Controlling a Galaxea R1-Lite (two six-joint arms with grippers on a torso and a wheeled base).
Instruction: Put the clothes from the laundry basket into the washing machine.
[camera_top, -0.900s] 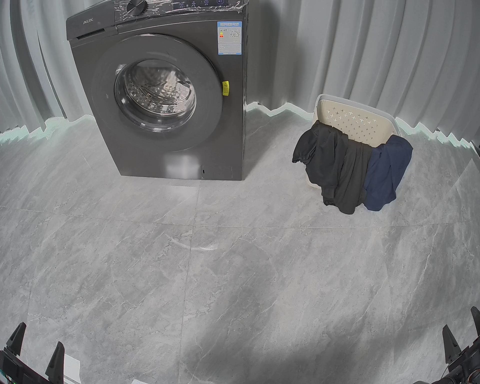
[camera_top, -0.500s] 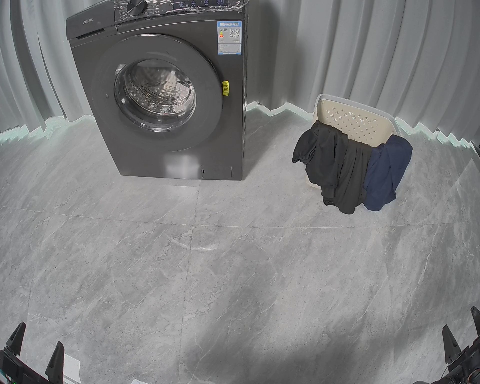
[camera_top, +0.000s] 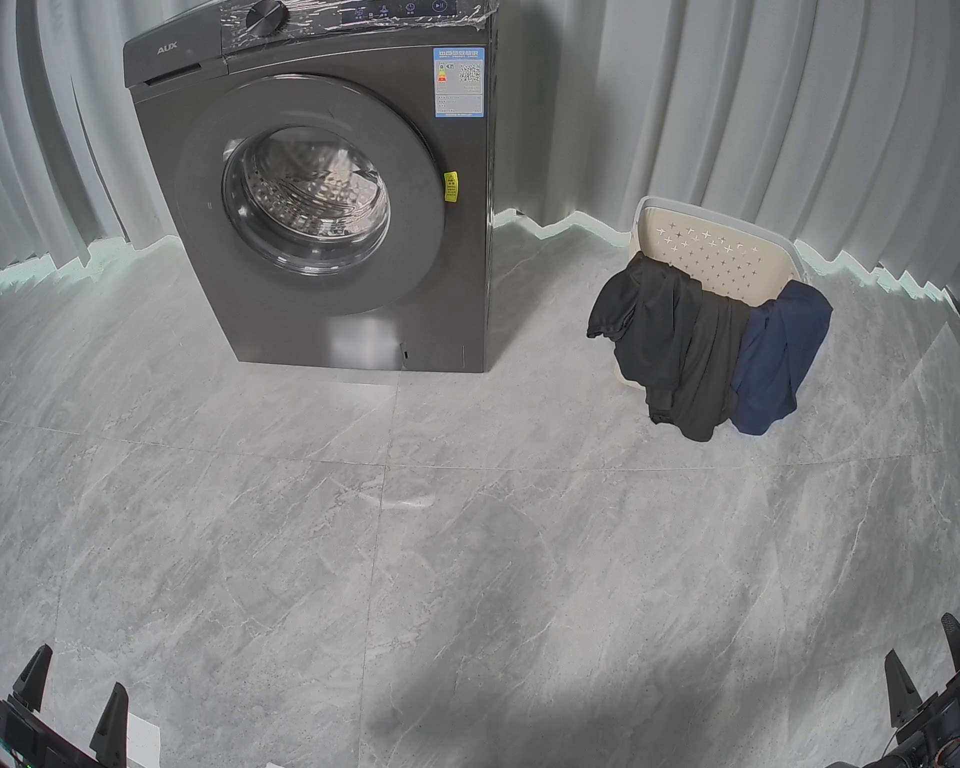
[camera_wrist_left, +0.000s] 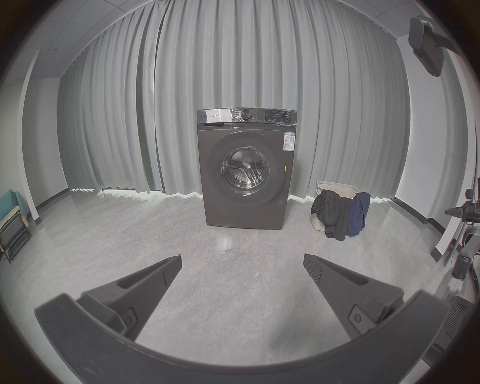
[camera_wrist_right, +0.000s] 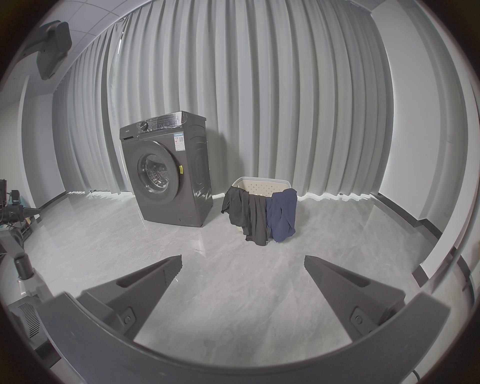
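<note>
Bare floor (camera_top: 480, 580) lies open right up to the washing machine (camera_top: 330, 250) and the laundry basket (camera_top: 715, 250), with a free strip of tile between the two. The machine's round door (camera_top: 305, 195) sits shut over the drum. Dark clothes (camera_top: 670, 335) and a navy garment (camera_top: 780, 355) hang over the basket's near rim; its top stands open. Curtains (camera_top: 760, 100) hang close behind both.

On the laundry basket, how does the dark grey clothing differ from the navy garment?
The dark grey clothing is near black; the navy garment is deep blue. The dark grey clothing hangs nearer the washing machine, the navy garment on the far side. The dark grey clothing covers more rim and bunches; the navy garment is narrower. Both drape over the front rim of the laundry basket.
</note>
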